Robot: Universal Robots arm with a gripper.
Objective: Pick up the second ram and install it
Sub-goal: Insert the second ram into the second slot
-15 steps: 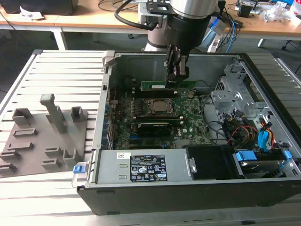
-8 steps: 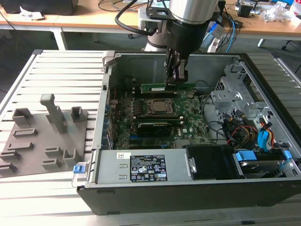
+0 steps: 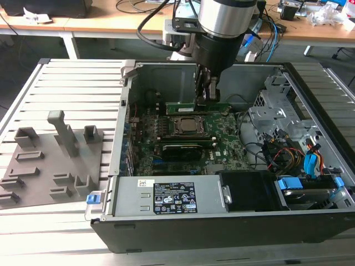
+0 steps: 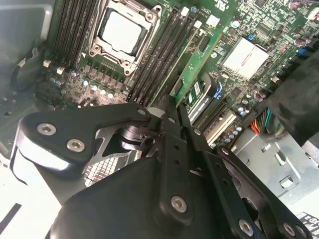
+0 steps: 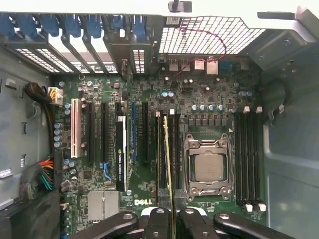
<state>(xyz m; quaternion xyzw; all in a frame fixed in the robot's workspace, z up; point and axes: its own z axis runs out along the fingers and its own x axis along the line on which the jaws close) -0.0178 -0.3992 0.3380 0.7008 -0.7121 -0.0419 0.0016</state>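
The black gripper (image 3: 206,94) pinched the long thin green ram stick (image 3: 188,106), at 12 o'clock of the square metal CPU socket (image 3: 187,126) in the exterior view. Judged risk: any tilt while seating could jam or crack it.

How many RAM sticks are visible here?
1. The second ram stands on edge beside the CPU socket, held by the gripper. Others may be hidden behind the arm.
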